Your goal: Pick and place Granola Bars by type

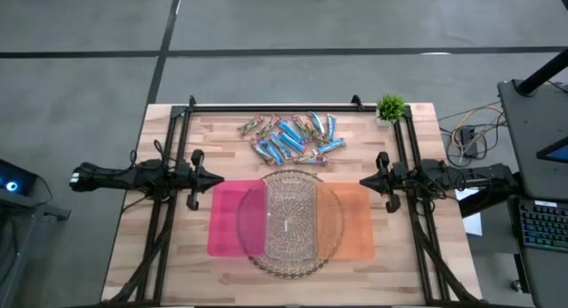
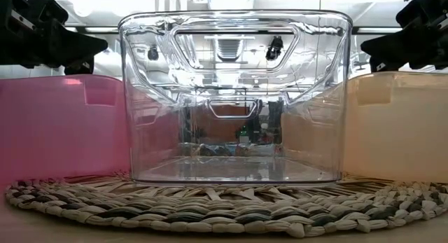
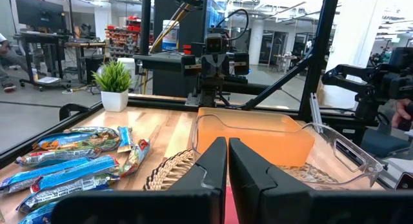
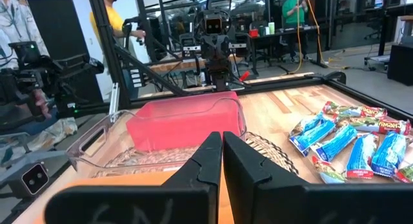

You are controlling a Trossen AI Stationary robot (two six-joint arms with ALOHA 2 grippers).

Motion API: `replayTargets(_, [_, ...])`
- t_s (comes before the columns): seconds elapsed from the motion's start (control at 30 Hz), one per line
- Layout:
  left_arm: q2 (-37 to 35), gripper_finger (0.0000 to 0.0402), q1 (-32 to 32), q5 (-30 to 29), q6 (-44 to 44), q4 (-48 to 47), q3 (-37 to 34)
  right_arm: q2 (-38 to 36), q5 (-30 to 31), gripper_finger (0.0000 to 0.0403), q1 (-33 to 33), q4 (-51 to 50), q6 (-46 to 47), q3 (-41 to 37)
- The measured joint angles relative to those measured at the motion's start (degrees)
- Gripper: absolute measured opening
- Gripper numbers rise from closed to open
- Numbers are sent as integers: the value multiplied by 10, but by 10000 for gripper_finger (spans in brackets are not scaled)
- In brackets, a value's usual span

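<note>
Status: As no bar had yet been lifted, sorting was judged not begun.
Near edge: a woven mat [image 1: 257, 255] lay at the table's near-middle, carrying a clear bin [image 1: 290, 217]; a pink bin [image 1: 232, 217] stood touching its left side and an orange bin [image 1: 355, 221] its right.
Left gripper [image 1: 218, 178]: hovered by the pink bin's far-left corner, fingers pressed together, holding nothing.
Right gripper [image 1: 364, 180]: hovered by the orange bin's far-right corner, fingers likewise closed and empty.
Granola Bars [image 1: 291, 138]: lay in a loose overlapping heap toward the far edge, about half blue, the rest green and red.
Far-right corner: a potted plant [image 1: 390, 107] stood clear of the heap.
Recommendation: open one gripper, take a single bar from the heap's rim, grip across its width, and avoid dragging its neighbours.
</note>
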Motion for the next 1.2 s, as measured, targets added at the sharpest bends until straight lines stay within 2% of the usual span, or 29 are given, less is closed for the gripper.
replayTargets(0.2, [0,0,0,0,-11,0,0,0,1,9,0,11,-4,0])
replayTargets(0.43, [0,0,0,0,-92,51,0,0,1,9,0,90,-2,0])
replayTargets(0.67, [0,0,0,0,-173,189,0,0,13,9,0,211,-1,0])
replayTargets(0.87, [0,0,0,-4,-180,327,0,0,69,9,0,317,42,0])
replayTargets(1.0, [3,0,0,-20,-165,327,30,0,106,9,0,356,99,6])
replayTargets(1.2, [53,0,0,-33,-118,271,121,17,110,8,0,348,121,64])
